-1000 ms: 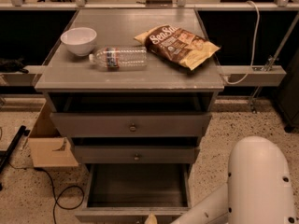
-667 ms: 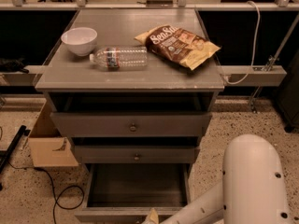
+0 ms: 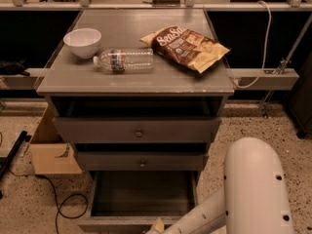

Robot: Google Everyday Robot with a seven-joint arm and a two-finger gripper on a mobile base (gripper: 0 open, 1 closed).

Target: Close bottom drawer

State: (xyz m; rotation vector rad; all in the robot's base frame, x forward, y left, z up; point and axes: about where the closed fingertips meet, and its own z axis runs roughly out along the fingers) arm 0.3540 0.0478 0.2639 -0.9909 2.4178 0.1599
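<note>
The bottom drawer (image 3: 141,195) of the grey cabinet is pulled far out, and its plain grey box interior is empty. Its front edge lies at the bottom of the view. The middle drawer (image 3: 141,161) and the top drawer (image 3: 138,129) stick out a little, each with a small round knob. My white arm (image 3: 246,194) comes in from the lower right. My gripper (image 3: 155,226) is just at the bottom edge, at the front of the bottom drawer, mostly cut off by the frame.
On the cabinet top (image 3: 68,77) lie a white bowl (image 3: 82,42), a clear water bottle (image 3: 124,60) on its side and a brown chip bag (image 3: 185,47). A cardboard box (image 3: 51,150) and black cables (image 3: 53,199) are on the floor at the left.
My arm has slid further left along the bottom edge, and the gripper now sits at the front of the bottom drawer. The drawer itself looks unmoved.
</note>
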